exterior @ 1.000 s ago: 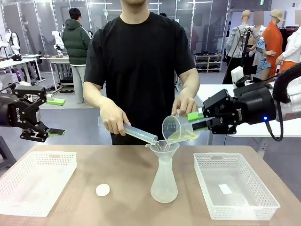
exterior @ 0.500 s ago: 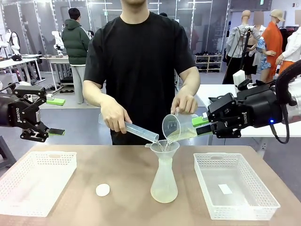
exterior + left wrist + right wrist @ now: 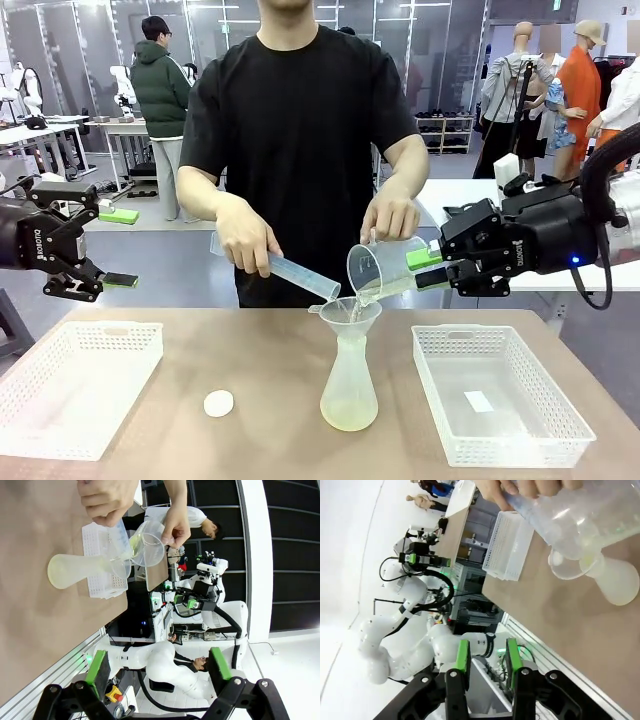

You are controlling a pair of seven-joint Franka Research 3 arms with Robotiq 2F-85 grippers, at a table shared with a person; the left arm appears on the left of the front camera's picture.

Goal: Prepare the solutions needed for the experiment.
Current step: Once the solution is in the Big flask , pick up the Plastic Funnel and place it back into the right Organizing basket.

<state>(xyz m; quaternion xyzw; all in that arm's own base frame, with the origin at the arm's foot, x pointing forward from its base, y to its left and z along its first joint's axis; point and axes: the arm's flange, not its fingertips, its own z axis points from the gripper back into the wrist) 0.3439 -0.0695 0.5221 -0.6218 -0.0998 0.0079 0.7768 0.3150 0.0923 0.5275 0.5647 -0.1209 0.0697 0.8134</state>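
Note:
The solutions, a pale yellow-green liquid (image 3: 383, 291), run from a clear beaker (image 3: 378, 266) into a funnel (image 3: 350, 311) on the frosted flask (image 3: 349, 385) at mid-table. More liquid (image 3: 349, 414) lies in the flask's bottom. The person tips the beaker with one hand (image 3: 391, 218) and a measuring cylinder (image 3: 300, 276) with the other. My right gripper (image 3: 428, 268) hovers just right of the beaker, jaws partly apart with nothing between them (image 3: 488, 647). My left gripper (image 3: 122, 248) hangs wide open and empty at far left (image 3: 157, 652).
A white basket (image 3: 75, 385) sits at the table's left and another (image 3: 500, 400) at its right. A small white cap (image 3: 218, 403) lies left of the flask. The person stands close behind the flask.
The beaker has emptied further and the liquid in the flask has risen. My right gripper has drawn slightly back to the right. The left arm has not moved.

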